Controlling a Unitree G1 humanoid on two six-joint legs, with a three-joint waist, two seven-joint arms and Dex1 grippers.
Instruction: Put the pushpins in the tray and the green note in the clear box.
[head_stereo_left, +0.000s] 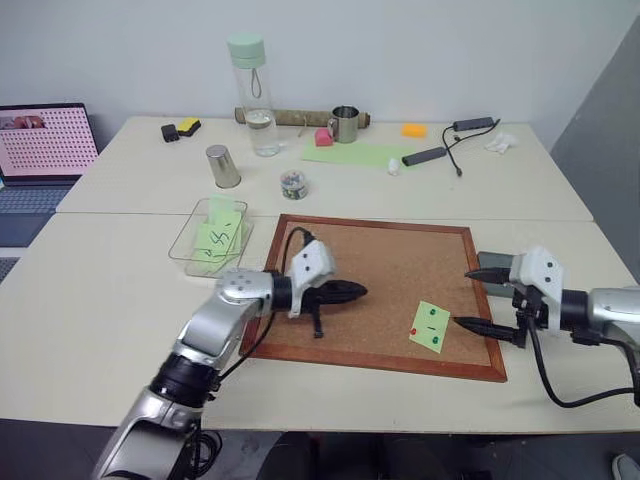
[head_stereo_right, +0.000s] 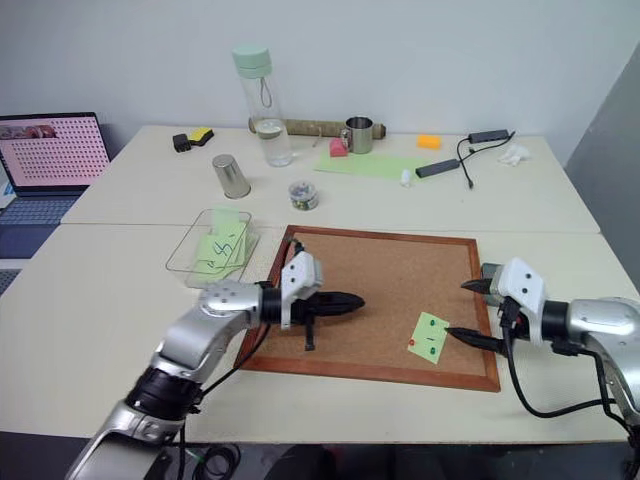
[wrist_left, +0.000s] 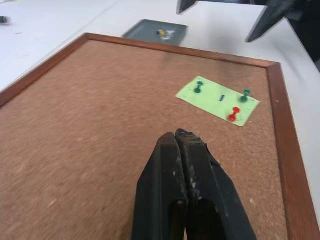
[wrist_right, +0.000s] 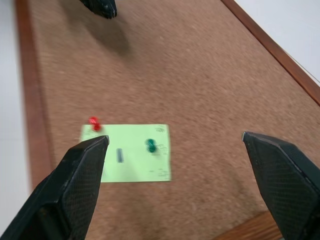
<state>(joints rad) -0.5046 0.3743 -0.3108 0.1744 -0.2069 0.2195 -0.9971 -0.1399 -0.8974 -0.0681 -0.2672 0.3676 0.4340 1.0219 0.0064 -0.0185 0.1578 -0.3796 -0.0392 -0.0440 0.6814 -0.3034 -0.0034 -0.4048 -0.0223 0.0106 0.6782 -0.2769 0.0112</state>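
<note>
Cork filled the wood-framed corkboard, the largest thing on the pale worktop, its long axis running from nine to three o'clock across the head views. At about ten o'clock from the board sat the clear box, just off the frame's corner, long axis running from seven to one o'clock, with a scribbled green note inside. The tray lay at the board's three o'clock edge, dark grey, largely hidden behind the right arm in the head views; in the left wrist view something small and yellowish lay in it, too small to make out.

The green note lay flat on the cork toward the board's four o'clock corner, tilted, one corner pointing to six o'clock, its short dash mark near the middle. The pushpins stood at its edges: a red pin at one corner and a green pin close by. The left wrist view showed a further green pin at the opposite end.

The left tool hovered over the middle of the board, pointing to three o'clock, its fingers pressed together with nothing between them. The right tool pointed to nine o'clock at the note's three o'clock side, fingers spread wide and empty, the lower fingertip just beside the note.
</note>
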